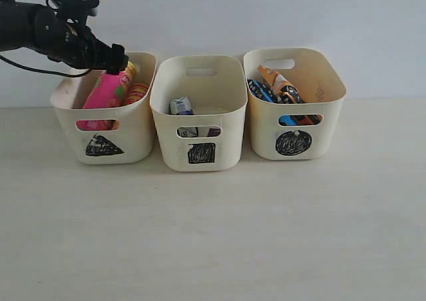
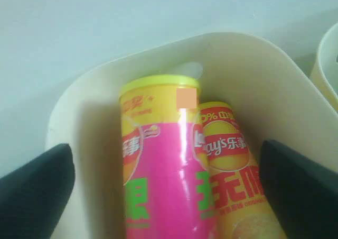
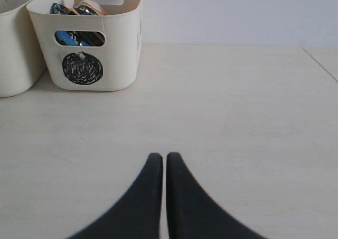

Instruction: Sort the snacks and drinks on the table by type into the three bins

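Three cream bins stand in a row on the table (image 1: 213,234). The triangle bin (image 1: 136,131) holds the pink-red chip tube (image 1: 106,91) and the yellow chip tube (image 1: 136,91), leaning side by side. My left gripper (image 1: 115,61) hovers over this bin's back rim. Its jaws stand open wide around both tubes (image 2: 166,146), with a gap between the pink-red tube (image 2: 163,191) and one finger (image 2: 37,191). The square bin (image 1: 226,111) holds a blue and white drink carton (image 1: 180,106). The circle bin (image 1: 329,124) holds the orange bag (image 1: 279,82) and the blue bag (image 1: 258,90). My right gripper (image 3: 160,155) is shut and empty above bare table.
A pale wall rises right behind the bins. In the right wrist view the circle bin (image 3: 119,48) stands ahead of the right gripper, with the square bin's wall (image 3: 13,48) beside it. A table edge (image 3: 319,64) shows far off.
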Action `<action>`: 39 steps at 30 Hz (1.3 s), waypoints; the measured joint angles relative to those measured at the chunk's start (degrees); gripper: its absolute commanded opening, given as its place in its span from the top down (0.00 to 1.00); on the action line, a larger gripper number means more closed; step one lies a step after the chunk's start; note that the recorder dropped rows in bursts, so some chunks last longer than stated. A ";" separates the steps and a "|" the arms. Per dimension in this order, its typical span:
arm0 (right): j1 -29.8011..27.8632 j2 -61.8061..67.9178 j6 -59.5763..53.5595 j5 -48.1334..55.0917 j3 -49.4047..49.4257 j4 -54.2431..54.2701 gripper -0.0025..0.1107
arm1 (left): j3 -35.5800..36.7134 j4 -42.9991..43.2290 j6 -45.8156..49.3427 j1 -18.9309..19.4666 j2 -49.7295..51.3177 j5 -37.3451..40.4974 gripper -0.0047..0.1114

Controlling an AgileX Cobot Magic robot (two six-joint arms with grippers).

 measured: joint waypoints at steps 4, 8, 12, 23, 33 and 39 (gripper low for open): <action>0.00 0.00 0.00 0.00 0.00 0.00 0.98 | -0.13 0.00 0.00 0.00 0.00 0.00 0.28; 0.00 0.00 0.00 0.00 0.00 0.00 0.98 | -0.13 0.95 0.00 0.00 -1.09 2.76 0.81; 0.00 0.00 0.00 0.00 0.00 0.00 0.98 | -0.13 4.08 0.00 0.00 -7.10 11.92 0.92; 0.00 0.00 0.00 0.00 0.00 0.00 0.98 | 8.65 5.04 0.00 0.00 -22.15 25.34 0.92; 0.00 0.00 0.00 0.00 0.00 0.00 0.98 | 29.14 4.62 -1.02 0.00 -43.66 18.09 0.92; 0.00 0.00 0.00 0.00 0.00 -0.10 0.98 | 38.73 4.05 -2.35 0.00 -55.74 14.96 0.92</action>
